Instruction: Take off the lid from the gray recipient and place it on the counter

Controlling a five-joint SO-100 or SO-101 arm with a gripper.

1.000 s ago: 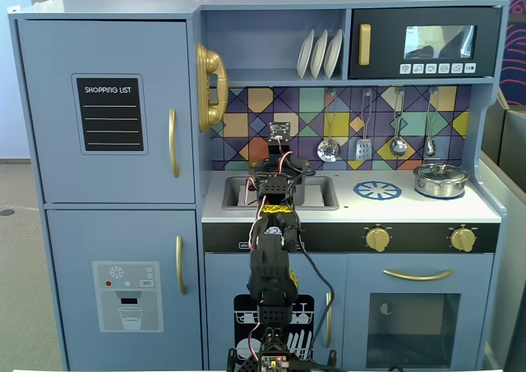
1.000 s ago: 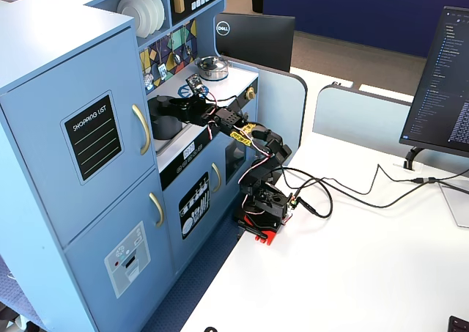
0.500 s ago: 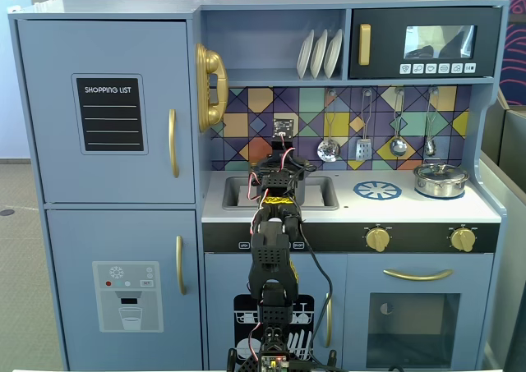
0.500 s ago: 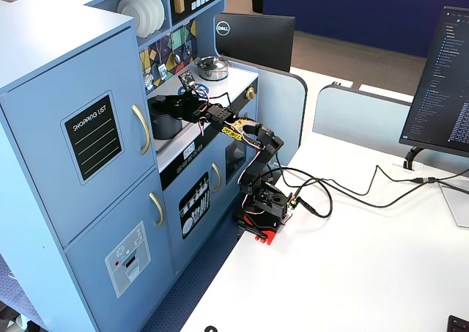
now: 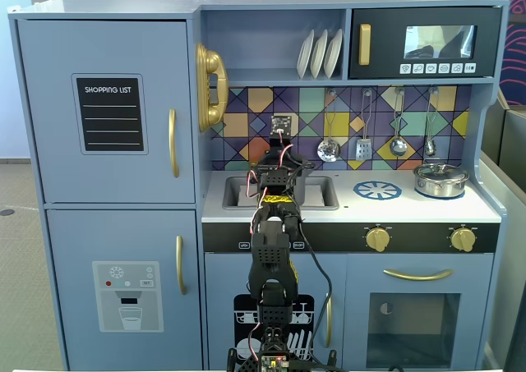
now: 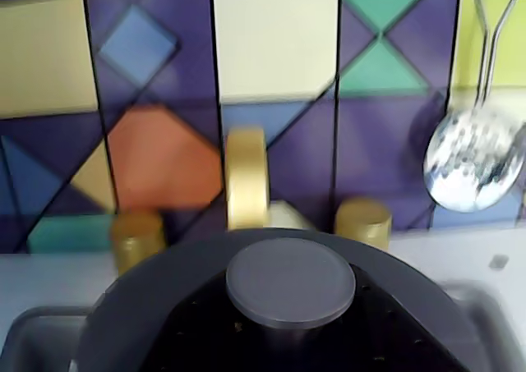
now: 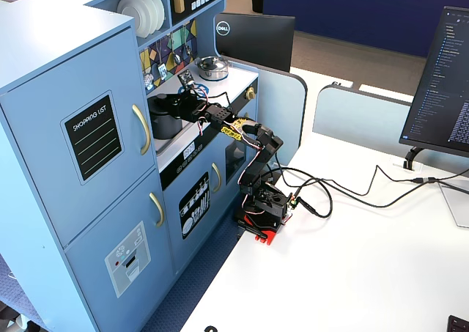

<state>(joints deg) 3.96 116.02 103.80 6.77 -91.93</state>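
Note:
The gray recipient [image 7: 163,125] stands in the sink basin [image 5: 325,193], mostly hidden behind the arm in a fixed view. Its lid [image 6: 156,306] lies on top of it, and the round knob [image 6: 289,280] fills the bottom middle of the wrist view. My gripper [image 7: 171,106] reaches over the pot's top. Black jaw material lies close on both sides of the knob's stem, but the fingertips do not show, so whether they grip it is unclear. The white counter [image 5: 411,209] with its blue burner ring [image 5: 377,190] lies to the right of the sink.
A shiny silver pot [image 5: 440,179] sits at the counter's right end. The gold faucet [image 6: 246,177] and its two knobs stand right behind the gray pot. Utensils such as a slotted spoon [image 6: 472,163] hang on the tiled backsplash.
The arm has stretched further in over the sink, bringing the gripper onto the gray pot's lid. The pot and lid have not moved.

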